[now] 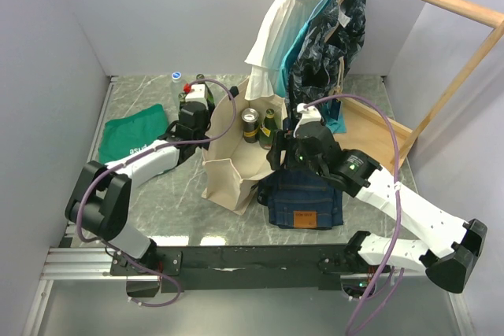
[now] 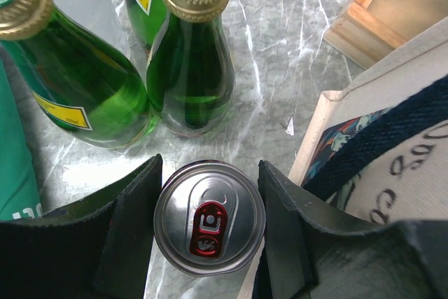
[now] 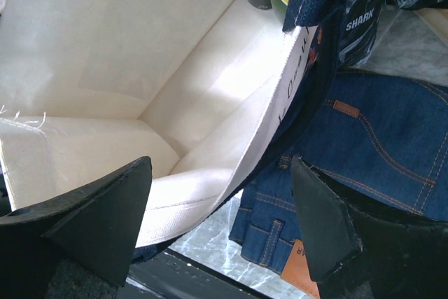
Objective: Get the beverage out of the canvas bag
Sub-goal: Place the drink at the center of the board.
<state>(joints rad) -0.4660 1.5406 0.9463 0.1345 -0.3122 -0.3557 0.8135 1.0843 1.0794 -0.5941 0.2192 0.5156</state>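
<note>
gripping can (image 2: pixel 209 216) w/ left gripper (image 2: pixel 210 167); right gripper (image 3: pixel 220 166) spread astride canvas bag (image 3: pixel 105 47)

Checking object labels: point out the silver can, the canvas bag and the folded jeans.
silver can (image 2: pixel 209 216), left wrist view, lid centre.
canvas bag (image 1: pixel 224 171), top external view, near outer wall.
folded jeans (image 1: pixel 303 194), top external view, denim above patch.

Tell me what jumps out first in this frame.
A silver can with a red tab sits clamped in the left gripper, beside the canvas bag, near green bottles standing on the table. The right gripper stands open astride the bag's wall, on the side where the blue jeans lie.
</note>
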